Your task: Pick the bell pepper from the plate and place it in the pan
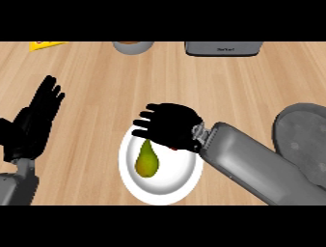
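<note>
A white plate (174, 185) lies on the wooden counter at the lower middle. On it rests a green pear, pointed end up. My right hand (171, 124) hovers over the plate's upper edge, just above the pear's tip, with its fingers curled downward; they do not enclose the pear. A dark grey pan (309, 144) sits at the right edge, partly hidden behind my right forearm. My left hand (41, 108) rests open at the left, fingers up.
Along the counter's far edge are a yellow wedge (46, 45), a grey cup (132, 47) and a dark grey box (223, 48).
</note>
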You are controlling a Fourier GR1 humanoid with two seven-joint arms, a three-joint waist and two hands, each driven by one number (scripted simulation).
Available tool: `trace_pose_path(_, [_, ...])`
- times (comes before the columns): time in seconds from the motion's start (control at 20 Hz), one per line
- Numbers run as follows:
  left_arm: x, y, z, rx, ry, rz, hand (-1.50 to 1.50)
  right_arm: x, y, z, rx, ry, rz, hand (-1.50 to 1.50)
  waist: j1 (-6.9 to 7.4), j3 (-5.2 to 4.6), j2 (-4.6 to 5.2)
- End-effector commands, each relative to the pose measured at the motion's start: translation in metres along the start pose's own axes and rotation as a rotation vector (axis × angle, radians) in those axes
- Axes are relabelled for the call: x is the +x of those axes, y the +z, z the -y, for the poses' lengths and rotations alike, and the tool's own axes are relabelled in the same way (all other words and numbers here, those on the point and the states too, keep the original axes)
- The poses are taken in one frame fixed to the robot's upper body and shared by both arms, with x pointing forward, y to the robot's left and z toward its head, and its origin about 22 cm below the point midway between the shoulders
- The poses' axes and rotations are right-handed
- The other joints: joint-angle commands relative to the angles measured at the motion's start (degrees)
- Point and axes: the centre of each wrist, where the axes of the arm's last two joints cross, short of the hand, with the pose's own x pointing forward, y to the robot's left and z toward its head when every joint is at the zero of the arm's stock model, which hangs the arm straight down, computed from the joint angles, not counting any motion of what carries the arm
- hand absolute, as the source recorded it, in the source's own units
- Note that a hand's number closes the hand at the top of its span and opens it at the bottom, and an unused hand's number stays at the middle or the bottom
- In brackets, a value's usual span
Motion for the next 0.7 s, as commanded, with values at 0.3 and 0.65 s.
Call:
trace_pose_path(0.3, [-0.023, 0.002, -0.001, 0.005, 0.018, 0.002, 0.00, 0.007, -0.021, -0.024, 0.047, 0.023, -0.101, -1.50, 0.16, -0.01, 0.11])
trace_pose_path(0.65, [0.009, 0.000, -0.011, -0.011, -0.028, -0.008, 0.00, 0.001, -0.047, -0.034, 0.067, -0.006, -0.062, -1.50, 0.48, 0.01, 0.13])
